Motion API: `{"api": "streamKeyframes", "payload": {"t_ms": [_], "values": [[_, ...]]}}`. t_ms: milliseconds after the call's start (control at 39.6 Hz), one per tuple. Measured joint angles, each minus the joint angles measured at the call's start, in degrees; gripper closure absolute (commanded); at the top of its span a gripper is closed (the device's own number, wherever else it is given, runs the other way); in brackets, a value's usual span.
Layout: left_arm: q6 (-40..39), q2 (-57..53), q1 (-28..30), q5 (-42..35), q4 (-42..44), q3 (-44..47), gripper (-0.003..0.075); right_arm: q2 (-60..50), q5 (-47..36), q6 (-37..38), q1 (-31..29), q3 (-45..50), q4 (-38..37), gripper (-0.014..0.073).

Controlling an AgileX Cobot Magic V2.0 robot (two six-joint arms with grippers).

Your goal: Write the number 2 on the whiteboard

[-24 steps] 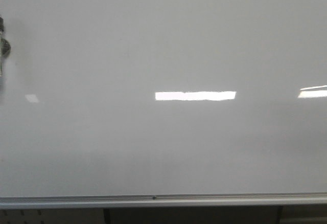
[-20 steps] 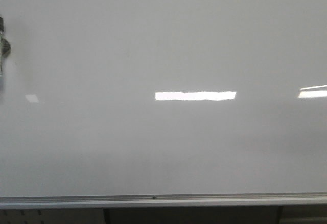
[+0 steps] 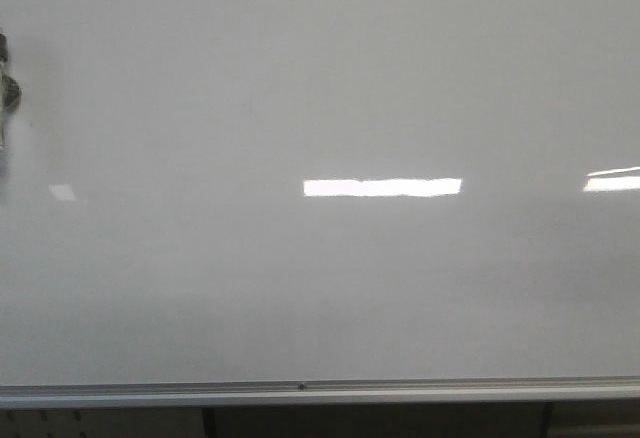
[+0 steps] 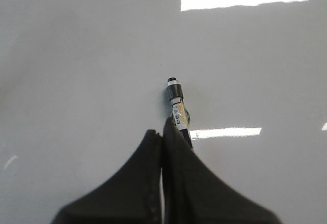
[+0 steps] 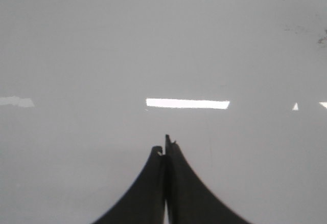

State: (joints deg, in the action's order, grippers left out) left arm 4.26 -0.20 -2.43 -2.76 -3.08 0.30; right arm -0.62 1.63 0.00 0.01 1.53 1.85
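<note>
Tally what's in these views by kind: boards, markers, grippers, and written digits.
Whiteboard: 1
Marker: 1
Grippers: 2, left gripper and right gripper
Written digits: 0 visible
Total: 4

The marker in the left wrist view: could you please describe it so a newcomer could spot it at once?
Against the glossy white-grey whiteboard, find the closed black left gripper. The slim black-and-white marker pen sticks out beyond its fingers. It is the only dark thing there; the bright bars are just reflections.
</note>
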Motion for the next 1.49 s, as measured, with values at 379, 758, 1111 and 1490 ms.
{"api": "streamKeyframes", "payload": {"t_ms": [379,758,1111,1490], "values": [[0.0,0.0,0.0,0.0,0.0,0.0,0.0740,0.0,0.0,0.0,0.0,0.0,0.0,0.0662],[0.0,0.0,0.0,-3.2,0.0,0.0,0.0739,0.0,-1.2,0.0,0.0,0.0,0.7,0.0662],[-1.4,0.0,0.0,-7.3,-6.7,-1.0,0.0739,0.0,-1.0,0.0,0.0,-5.4,6.4,0.0662],[-2.6,0.0,0.0,-1.6,-6.2,-18.8,0.0739,12.2,13.4,0.0,0.0,-30.4,5.5,0.0662]]}}
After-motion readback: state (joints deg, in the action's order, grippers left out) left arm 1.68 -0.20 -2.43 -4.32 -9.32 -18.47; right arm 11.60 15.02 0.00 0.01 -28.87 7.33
